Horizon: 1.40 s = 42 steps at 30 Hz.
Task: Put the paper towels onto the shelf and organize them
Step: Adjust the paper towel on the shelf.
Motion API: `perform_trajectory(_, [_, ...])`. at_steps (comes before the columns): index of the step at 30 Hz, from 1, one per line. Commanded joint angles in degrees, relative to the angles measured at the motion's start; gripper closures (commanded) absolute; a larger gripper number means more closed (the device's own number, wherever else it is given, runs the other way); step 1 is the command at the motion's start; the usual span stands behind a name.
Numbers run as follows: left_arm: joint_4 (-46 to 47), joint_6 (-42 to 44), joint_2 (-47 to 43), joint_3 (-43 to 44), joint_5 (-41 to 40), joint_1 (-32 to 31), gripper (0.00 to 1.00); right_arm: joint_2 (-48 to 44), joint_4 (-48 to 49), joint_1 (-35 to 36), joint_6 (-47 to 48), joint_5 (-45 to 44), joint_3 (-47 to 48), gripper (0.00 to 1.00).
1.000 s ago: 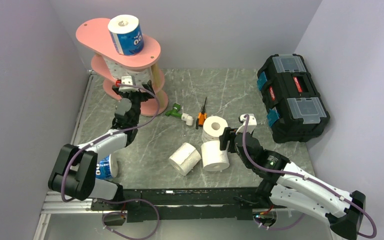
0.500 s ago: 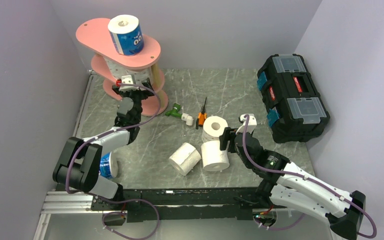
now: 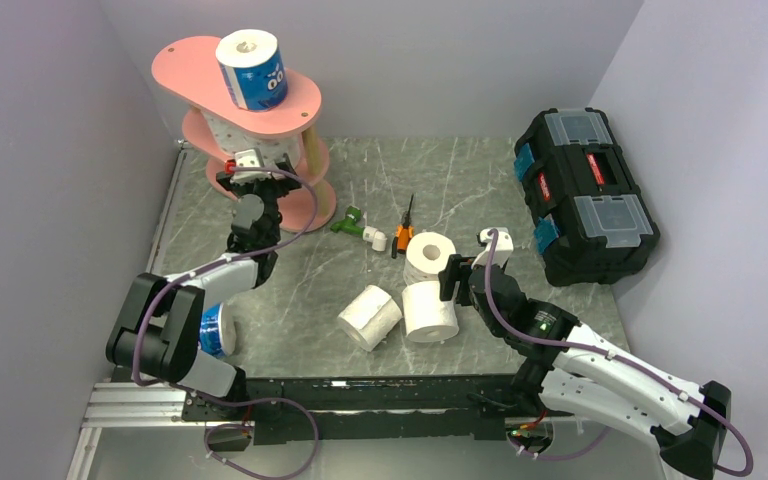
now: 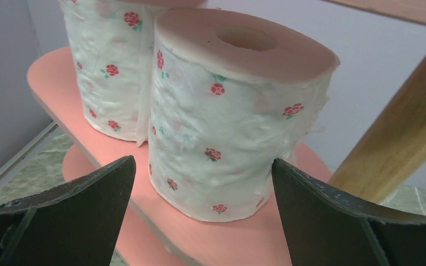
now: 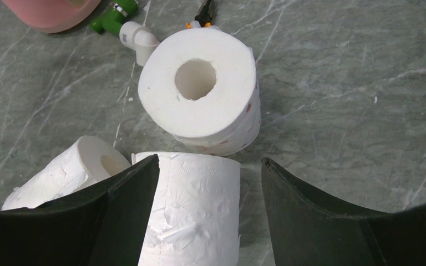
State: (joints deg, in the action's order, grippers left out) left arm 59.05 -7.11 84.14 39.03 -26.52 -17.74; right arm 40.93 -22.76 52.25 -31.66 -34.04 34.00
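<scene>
The shelf (image 3: 185, 65) is pink, the rolls (image 4: 227, 138) white with red flowers.

Ahead of my right gripper (image 5: 210, 166) and a little left lies a white-and-green plastic tool (image 5: 127, 25), an orange-and-black pair of pliers just beside it, on the grey marbled table (image 5: 338, 83), with a black toolbox (image 3: 585, 195) well off to its right.

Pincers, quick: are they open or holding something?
Left pincer: open, facing a flowered roll, holding nothing.
Right pincer: open, over a plain roll, not gripping it.
</scene>
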Motion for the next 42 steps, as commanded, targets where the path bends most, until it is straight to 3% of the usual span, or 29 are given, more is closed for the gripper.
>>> perform_trajectory(1, [3.97, 0.34, 0.21, 0.43, -1.83, 1.48, 0.01, -0.11, 0.18, -0.22, -0.07, -1.20, 0.42, 0.30])
perform_trajectory(42, [4.75, -1.24, 5.46, 3.82, -1.63, 7.78, 0.01, 0.73, -0.28, -0.30, -0.33, -2.34, 0.45, 0.30])
